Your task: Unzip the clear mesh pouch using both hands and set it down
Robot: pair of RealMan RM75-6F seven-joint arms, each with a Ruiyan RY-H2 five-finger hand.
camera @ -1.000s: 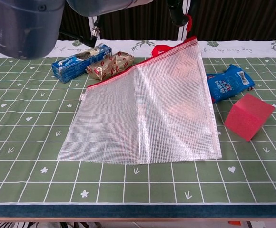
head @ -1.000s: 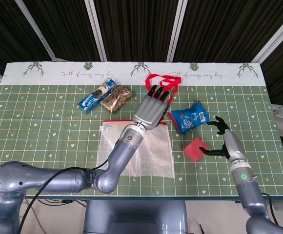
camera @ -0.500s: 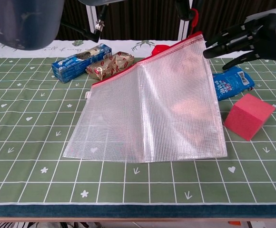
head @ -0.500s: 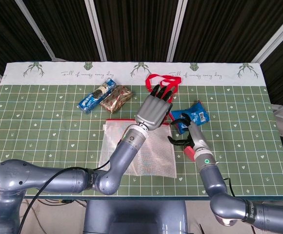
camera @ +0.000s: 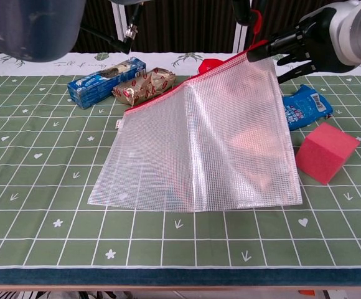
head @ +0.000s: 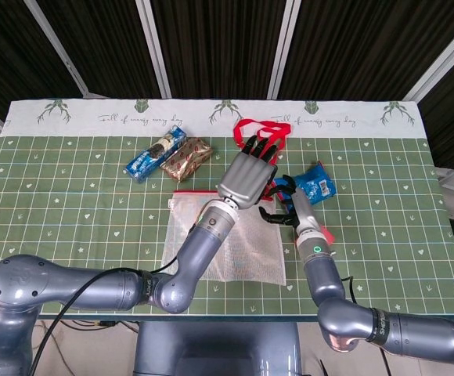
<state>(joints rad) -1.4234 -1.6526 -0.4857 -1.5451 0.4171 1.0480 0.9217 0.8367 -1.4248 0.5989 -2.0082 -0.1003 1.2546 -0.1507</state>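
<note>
On the green gridded tablecloth (camera: 37, 187), your left hand (head: 246, 177) held the mesh pouch (camera: 199, 143)'s far corner raised; your right hand (camera: 314, 43), fingers spread, touched it.

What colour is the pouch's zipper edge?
Red, along the top of the clear mesh pouch; clearest in chest view.

Clear mesh pouch (camera: 199, 143): flat rectangular bag of see-through gridded plastic, red zipper band (camera: 187, 81) along its top edge. Lies mid-table, tilted. Far right corner is raised off the cloth, up by the hands at the top of the chest view; the zipper edge slopes down from there to the left. Near edge and left corner rest on the green checked table cover. A crease runs down the panel from the zipper edge. Green grid shows through the mesh. From the head view, an arm covers much of the pouch (head: 246, 247).
</note>
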